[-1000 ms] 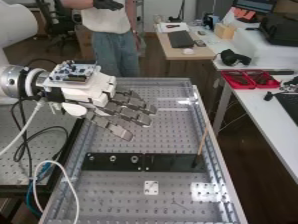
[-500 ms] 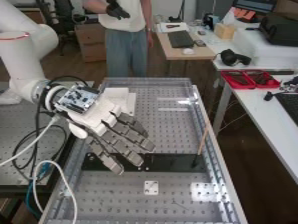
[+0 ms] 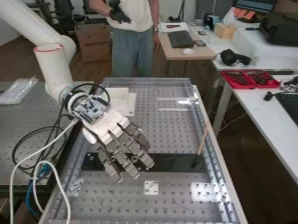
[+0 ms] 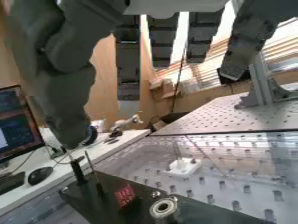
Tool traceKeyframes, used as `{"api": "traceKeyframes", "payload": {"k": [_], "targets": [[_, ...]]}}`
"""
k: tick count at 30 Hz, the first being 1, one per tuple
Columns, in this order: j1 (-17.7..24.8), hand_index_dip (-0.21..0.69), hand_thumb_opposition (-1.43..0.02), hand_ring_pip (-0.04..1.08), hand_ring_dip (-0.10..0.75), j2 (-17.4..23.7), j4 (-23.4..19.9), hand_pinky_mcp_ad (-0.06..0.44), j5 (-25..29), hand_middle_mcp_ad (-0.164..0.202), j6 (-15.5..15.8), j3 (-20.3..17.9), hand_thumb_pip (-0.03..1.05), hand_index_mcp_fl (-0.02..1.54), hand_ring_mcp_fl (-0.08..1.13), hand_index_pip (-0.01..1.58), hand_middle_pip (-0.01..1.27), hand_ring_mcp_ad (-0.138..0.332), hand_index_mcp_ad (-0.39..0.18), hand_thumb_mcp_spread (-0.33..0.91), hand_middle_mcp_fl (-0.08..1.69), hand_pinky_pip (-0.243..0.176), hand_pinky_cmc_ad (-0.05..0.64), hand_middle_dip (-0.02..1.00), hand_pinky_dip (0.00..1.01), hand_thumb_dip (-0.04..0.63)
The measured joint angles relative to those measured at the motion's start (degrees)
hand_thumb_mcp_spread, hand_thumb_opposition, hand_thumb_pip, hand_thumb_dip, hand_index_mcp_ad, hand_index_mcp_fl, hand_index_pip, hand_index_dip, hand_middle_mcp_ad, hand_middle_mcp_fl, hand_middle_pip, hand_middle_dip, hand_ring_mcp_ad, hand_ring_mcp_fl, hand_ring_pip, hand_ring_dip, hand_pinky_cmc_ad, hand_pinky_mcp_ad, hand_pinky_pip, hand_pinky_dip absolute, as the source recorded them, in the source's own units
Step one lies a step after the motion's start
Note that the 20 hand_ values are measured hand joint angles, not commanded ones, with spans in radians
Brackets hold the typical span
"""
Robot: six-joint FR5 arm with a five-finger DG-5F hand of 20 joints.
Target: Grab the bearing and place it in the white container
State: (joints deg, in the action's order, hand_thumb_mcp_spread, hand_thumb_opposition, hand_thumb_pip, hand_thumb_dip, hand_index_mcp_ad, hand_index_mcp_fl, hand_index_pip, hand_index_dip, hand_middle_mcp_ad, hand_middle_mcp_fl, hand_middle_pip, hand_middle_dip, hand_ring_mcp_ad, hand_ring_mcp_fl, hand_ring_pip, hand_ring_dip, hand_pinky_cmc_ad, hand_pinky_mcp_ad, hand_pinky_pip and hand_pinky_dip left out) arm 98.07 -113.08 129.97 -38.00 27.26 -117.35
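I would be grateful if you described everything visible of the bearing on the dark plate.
The bearing is a round, silvery, metallic-looking ring with a circular centre. It sits face up on the dark plate, beside a smaller metal piece and near the red block. The hand is not touching it. Whether anything fills its centre, I cannot tell.

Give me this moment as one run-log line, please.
hand: open, over black plate | bearing: on black plate, ungrasped | placement: not yet done

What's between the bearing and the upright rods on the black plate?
A small red block stands between the bearing and the rods; the wrist view shows it.
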Motion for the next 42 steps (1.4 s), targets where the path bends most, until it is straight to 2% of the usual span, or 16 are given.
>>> {"api": "traceKeyframes", "payload": {"k": [9,15,21,35,39,42], "targets": [[0.53,0.298,-0.81,0.1,0.087,-0.49,0.29,0.312,1.65,0.073,2.32,-0.37,0.56,0.05,0.01,1.28,0.14,0.157,-0.054,0.43,0.02,-0.077,0.393,0.19,0.25,0.253],[0.88,0.328,-0.81,0.1,0.087,-0.89,-1.7,0.314,2.34,0.07,4.63,-1.75,0.56,0.05,0.01,1.32,0.14,0.155,-0.054,0.43,0.02,-0.075,0.393,0.19,0.2,0.269],[1.05,0.333,-0.81,0.1,0.087,-2.54,-3.64,0.314,2.29,0.07,6.78,-2.0,0.57,0.05,0.01,1.36,0.14,0.155,-0.054,0.43,0.02,-0.075,0.393,0.19,0.19,0.269],[0.31,0.337,-0.81,0.1,0.087,-4.21,-4.41,0.314,0.99,0.07,8.4,-2.02,0.57,0.06,0.01,1.43,0.14,0.155,-0.054,0.43,0.02,-0.059,0.393,0.2,0.2,0.269],[0.18,0.337,-0.82,0.1,0.087,-4.31,-3.88,0.311,0.54,0.07,8.0,-1.9,0.57,0.07,0.01,1.44,0.14,0.155,-0.054,0.43,0.02,-0.061,0.393,0.2,0.19,0.284],[0.1,0.337,-0.82,0.1,0.087,-4.37,-3.5,0.314,0.15,0.07,7.39,-1.87,0.57,0.07,0.01,1.44,0.14,0.154,-0.054,0.45,0.02,-0.045,0.393,0.2,0.19,0.284]]}}
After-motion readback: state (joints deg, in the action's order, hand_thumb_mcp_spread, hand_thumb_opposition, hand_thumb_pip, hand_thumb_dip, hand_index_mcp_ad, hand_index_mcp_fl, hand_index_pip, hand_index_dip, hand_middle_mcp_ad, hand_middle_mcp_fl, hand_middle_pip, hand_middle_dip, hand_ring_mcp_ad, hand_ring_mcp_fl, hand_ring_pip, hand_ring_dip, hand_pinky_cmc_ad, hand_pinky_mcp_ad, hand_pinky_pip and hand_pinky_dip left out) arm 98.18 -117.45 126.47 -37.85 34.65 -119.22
